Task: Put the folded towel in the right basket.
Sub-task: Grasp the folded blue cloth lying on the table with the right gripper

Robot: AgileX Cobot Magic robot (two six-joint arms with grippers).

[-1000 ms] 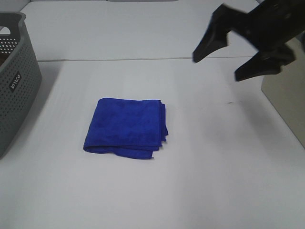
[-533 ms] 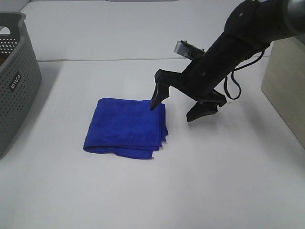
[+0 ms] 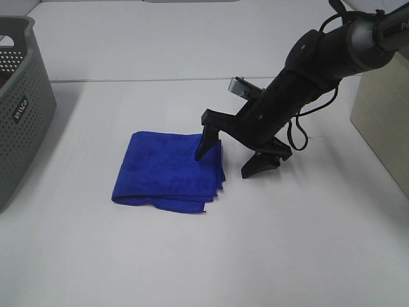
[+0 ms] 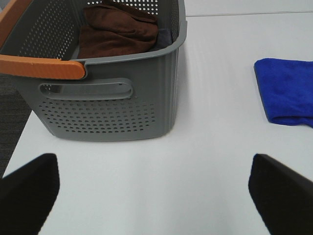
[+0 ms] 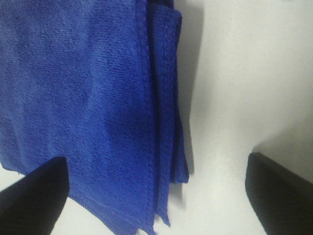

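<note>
Lowered and drawn leftward since half a second earlier, the right pincer (image 3: 223,165) hangs spread wide astride the right edge of the folded towel (image 3: 167,171), which lies flat on the bench (image 3: 307,243): one finger over cloth, one over bare bench. The left pincer (image 4: 154,196), likewise released, waits farther off.

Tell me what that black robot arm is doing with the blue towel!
The right pincer is open and straddles the edge of the folded blue towel, one finger over the towel, the other over the table beside it. It hasn't grabbed it yet. The left pincer is open near a grey basket with a brown cloth inside.
</note>
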